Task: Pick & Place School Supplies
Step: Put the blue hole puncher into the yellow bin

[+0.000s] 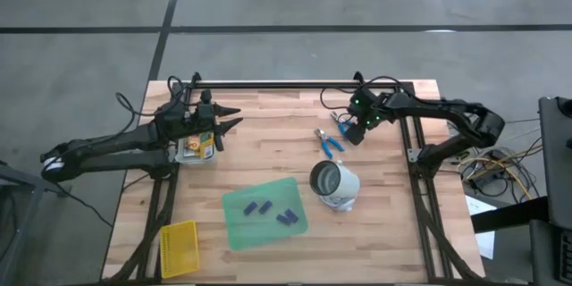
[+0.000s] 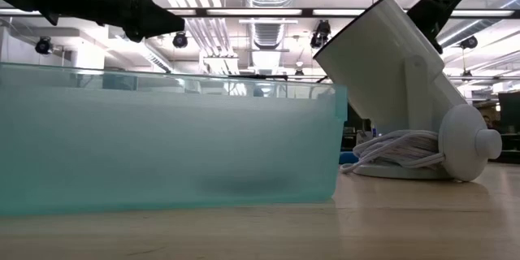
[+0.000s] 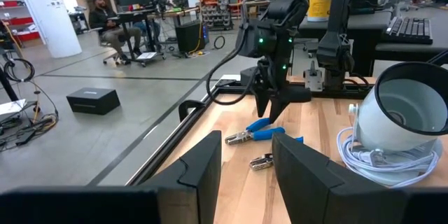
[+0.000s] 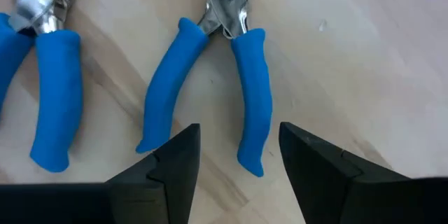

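Note:
Two blue-handled metal tools (image 4: 210,77) (image 4: 52,91) lie flat on the wood table, right of centre (image 1: 329,141). My right gripper (image 4: 238,157) hangs just above them, pointing steeply down and open, its fingers over the handle ends of one tool without touching it. Several purple-blue pieces (image 1: 268,210) lie in the translucent green bin (image 1: 234,228). A yellow-and-green crayon box (image 1: 197,147) rests in a clear plastic container under my left arm. My left gripper (image 3: 246,171) is held level above the table's left part, open and empty.
A white lamp-like device (image 1: 335,183) with a coiled cord lies just nearer than the tools. A yellow mesh basket (image 1: 179,248) sits at the near left corner. A black rail (image 1: 295,84) runs along the far edge. Bare wood lies between the green bin and the far rail.

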